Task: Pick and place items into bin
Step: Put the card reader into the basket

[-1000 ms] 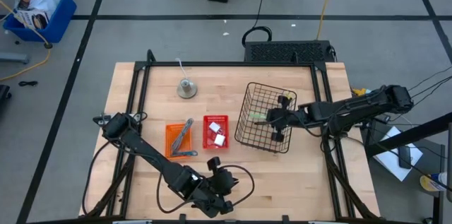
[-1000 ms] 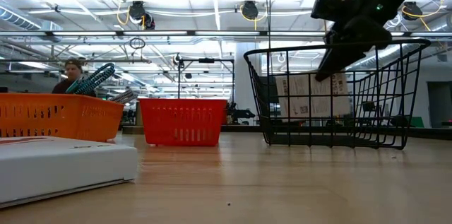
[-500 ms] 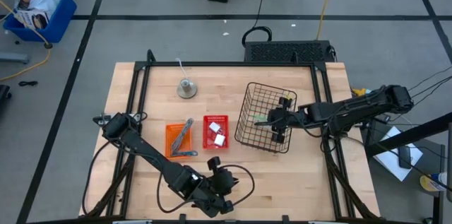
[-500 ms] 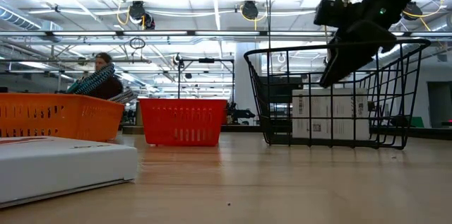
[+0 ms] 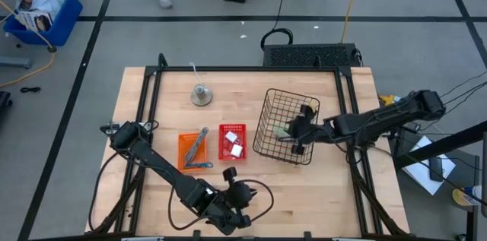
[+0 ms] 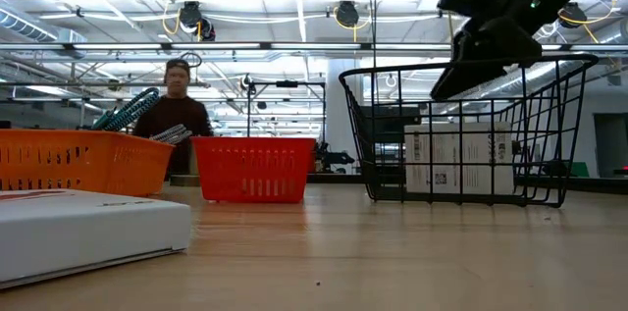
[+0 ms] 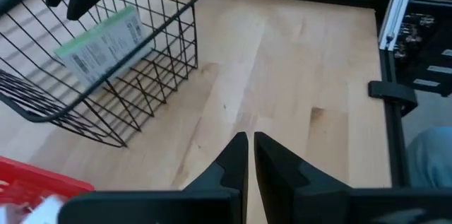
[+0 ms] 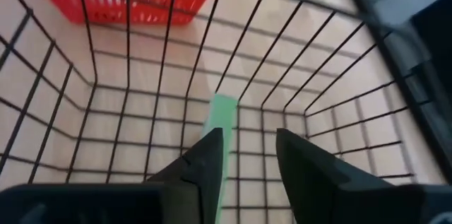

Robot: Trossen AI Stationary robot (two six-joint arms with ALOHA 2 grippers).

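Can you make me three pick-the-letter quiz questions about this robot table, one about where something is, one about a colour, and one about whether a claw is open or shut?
1. Where is the white and green card?
A. inside the black wire basket
B. in the orange bin
C. on the floor

2. What colour is the small bin that holds the white pieces?
A. blue
B. red
C. yellow

3. How is the right gripper above the basket?
A. shut on the card
B. shut on a tool
C. open, holding nothing

Answers:
1. A, the left wrist view shows the card lying within the basket's wires.
2. B, the high view shows it red, next to the orange bin.
3. C, the right wrist view shows a clear gap between its fingers, with the card below them.
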